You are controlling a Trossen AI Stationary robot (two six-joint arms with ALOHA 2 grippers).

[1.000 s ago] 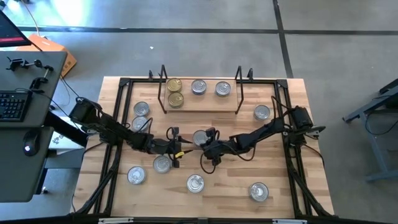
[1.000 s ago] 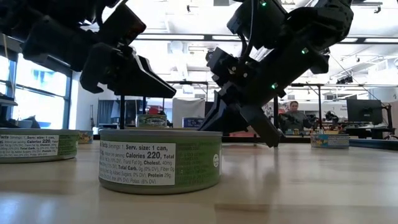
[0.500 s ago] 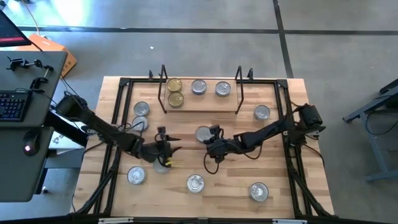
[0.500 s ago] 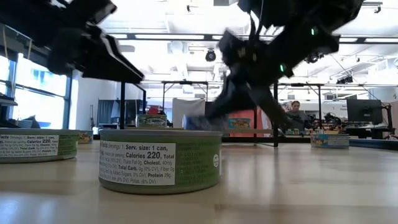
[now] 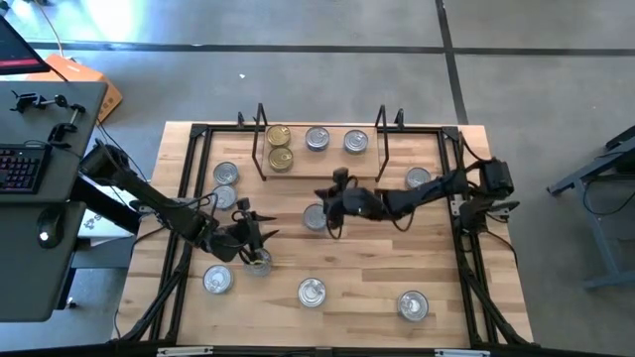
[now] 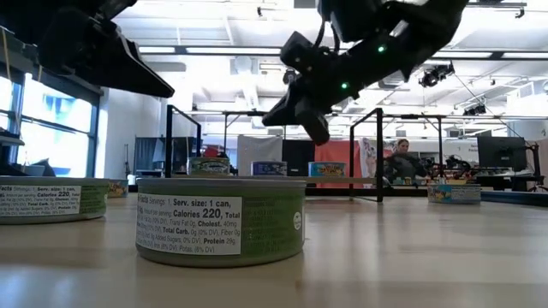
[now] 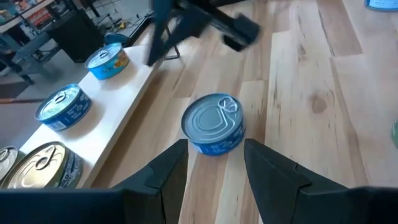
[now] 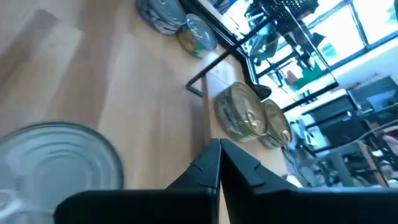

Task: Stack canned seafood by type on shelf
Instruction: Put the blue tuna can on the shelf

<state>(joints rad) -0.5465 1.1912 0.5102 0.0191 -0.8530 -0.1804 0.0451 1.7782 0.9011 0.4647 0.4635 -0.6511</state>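
The shelf [image 5: 322, 164] stands at the table's far middle and bears two gold tins [image 5: 280, 146] and two silver tins [image 5: 335, 140]. More canned seafood rests flat on the table. One silver tin [image 5: 316, 216] sits in the middle. My right gripper [image 5: 325, 195] hangs shut above the table just beyond this tin, holding nothing; its shut tips [image 8: 219, 152] point toward the shelf. My left gripper [image 5: 266, 236] stands open over another tin [image 5: 258, 261]. In its wrist view the middle tin [image 7: 214, 124] lies ahead of the open fingers [image 7: 216, 146].
Loose tins lie at the left [image 5: 225, 184], near left [image 5: 216, 281], near middle [image 5: 312, 292], near right [image 5: 412, 305] and far right [image 5: 418, 179]. A black rod frame [image 5: 189, 198] runs round the table's edges. A green-labelled tin [image 6: 221, 221] fills the low view's foreground.
My right gripper has risen off the table and gone toward the far edge, to a spot just beyond the middle tin, tipping nearer to level. My left gripper has drawn back toward the table's left edge and risen, staying open.
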